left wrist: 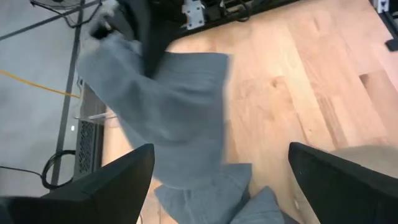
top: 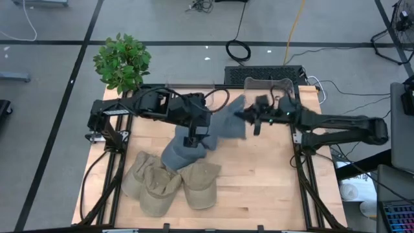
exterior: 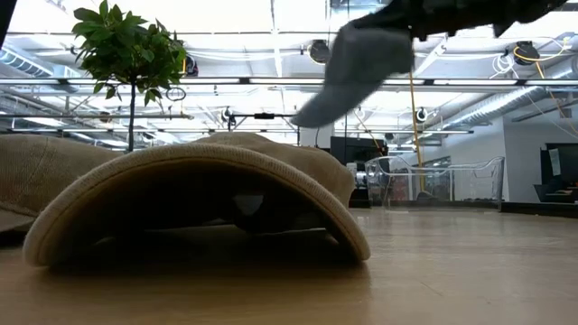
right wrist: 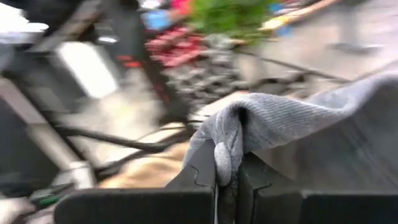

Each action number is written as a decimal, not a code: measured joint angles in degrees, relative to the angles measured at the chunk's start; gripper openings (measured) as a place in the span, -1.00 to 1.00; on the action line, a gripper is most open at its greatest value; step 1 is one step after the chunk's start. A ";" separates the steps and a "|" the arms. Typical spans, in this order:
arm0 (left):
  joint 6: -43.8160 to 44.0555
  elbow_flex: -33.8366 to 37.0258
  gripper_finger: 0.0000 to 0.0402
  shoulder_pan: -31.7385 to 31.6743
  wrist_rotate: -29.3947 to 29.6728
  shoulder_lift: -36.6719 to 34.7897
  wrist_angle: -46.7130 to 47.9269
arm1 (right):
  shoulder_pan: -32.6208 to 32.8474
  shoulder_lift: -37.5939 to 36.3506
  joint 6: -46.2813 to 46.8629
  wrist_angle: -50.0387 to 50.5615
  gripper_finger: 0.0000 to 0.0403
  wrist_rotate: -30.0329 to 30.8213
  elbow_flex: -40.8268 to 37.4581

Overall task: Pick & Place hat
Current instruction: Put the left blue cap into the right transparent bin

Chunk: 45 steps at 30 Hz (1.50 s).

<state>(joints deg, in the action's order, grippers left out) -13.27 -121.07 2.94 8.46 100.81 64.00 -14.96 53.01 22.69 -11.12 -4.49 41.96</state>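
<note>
Tan hat (exterior: 194, 203) lies closest on the counter (top: 259, 181), untouched; beyond it the right gripper (right wrist: 227, 171), clamped on a fold of the grey hat (top: 229, 120), holds it aloft to carry, left gripper (left wrist: 221, 168) spread open just beside that hat.

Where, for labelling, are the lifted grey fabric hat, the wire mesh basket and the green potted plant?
Grey fabric hat (top: 231, 122), high view, hanging cloth.
Wire mesh basket (top: 260, 84), high view, rim.
Green potted plant (top: 121, 61), high view, foliage.
</note>
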 joint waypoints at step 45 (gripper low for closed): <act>3.09 31.51 0.89 -6.15 -1.08 -14.68 -24.23 | -43.21 15.34 -23.34 40.42 -0.97 -11.30 21.10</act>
<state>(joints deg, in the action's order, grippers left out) -10.19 -89.56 -3.20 7.38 86.13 39.77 -58.17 68.36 -0.66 29.30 -15.80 63.06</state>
